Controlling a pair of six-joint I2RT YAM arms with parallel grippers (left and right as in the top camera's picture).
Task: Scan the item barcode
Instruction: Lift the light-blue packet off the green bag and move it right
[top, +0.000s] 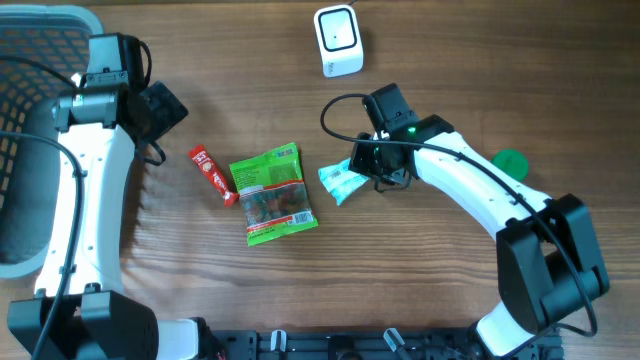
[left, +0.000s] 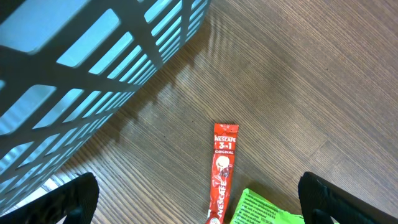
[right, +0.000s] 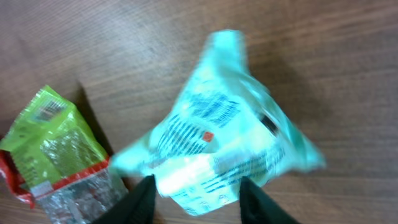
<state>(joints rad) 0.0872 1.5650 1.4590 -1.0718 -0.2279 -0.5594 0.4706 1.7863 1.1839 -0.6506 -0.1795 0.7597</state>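
A teal snack packet (right: 217, 137), crumpled and blurred, fills the right wrist view, printed side up. My right gripper (right: 198, 196) has its two fingers pressed against the packet's lower sides, partly open. From overhead the teal packet (top: 340, 182) lies just left of the right gripper (top: 368, 168), near the table's middle. The white barcode scanner (top: 338, 40) stands at the back centre. My left gripper (left: 202, 202) hangs wide open and empty above a red Nescafé stick (left: 222, 171); overhead it (top: 165, 108) is by the basket.
A green snack bag (top: 273, 193) lies beside the red stick (top: 213, 175), left of the teal packet. A grey slatted basket (top: 30, 60) fills the back left corner. A green round lid (top: 512, 162) sits right of the right arm.
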